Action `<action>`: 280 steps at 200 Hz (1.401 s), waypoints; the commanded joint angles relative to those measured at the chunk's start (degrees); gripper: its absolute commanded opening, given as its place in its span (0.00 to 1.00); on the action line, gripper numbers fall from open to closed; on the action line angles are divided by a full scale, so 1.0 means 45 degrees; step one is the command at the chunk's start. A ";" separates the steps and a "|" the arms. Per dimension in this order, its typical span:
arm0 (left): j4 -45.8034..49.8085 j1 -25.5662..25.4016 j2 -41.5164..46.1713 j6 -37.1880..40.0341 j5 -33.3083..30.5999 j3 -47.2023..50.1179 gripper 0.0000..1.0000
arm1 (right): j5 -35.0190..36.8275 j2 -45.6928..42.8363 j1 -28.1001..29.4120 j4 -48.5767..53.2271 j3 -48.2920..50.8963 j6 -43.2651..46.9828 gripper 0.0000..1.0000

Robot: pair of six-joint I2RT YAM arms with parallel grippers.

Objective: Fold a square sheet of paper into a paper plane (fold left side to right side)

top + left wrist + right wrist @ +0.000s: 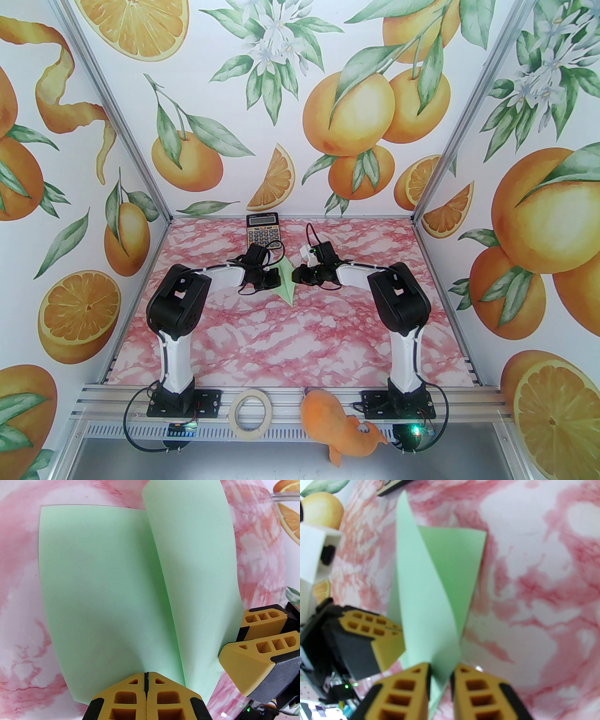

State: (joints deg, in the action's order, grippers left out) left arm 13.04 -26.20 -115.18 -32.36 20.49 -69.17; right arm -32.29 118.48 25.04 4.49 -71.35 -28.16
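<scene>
The square sheet of paper (287, 287) lay half-folded at the middle of the table (300, 342), toward its far edge and just in front of the calculator (262, 230), which sat at the middle of that edge. One half rested flat on the pink marbled surface, and the other stood up as a curved flap. The left gripper (146, 679) was closed tight, its tips on the sheet's near edge. Whether any paper was nipped between them could not be told. The right gripper (440, 667), its fingers only narrowly apart, held the raised flap between them.
</scene>
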 commanded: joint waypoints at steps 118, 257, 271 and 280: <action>0.0443 -0.0157 -0.0577 0.0326 0.0036 -0.0058 0.01 | 0.0634 -0.0937 -0.0171 0.0075 0.0343 0.0248 0.26; 0.0423 -0.0227 -0.0558 0.0375 0.0169 -0.0040 0.02 | 0.0309 0.0131 0.0198 0.0115 -0.0309 0.0360 0.00; 0.0435 -0.0233 -0.0577 0.0395 0.0175 -0.0075 0.02 | 0.0374 0.0204 0.0198 0.0115 -0.0372 0.0389 0.00; 0.0423 -0.0235 -0.0577 0.0409 0.0194 -0.0054 0.02 | 0.0366 0.0270 0.0187 0.0151 -0.0457 0.0389 0.00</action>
State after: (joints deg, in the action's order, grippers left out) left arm 12.40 -26.37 -115.46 -31.29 21.19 -69.21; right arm -30.44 117.80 25.61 4.56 -71.31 -27.49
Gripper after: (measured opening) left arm 0.045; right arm 0.047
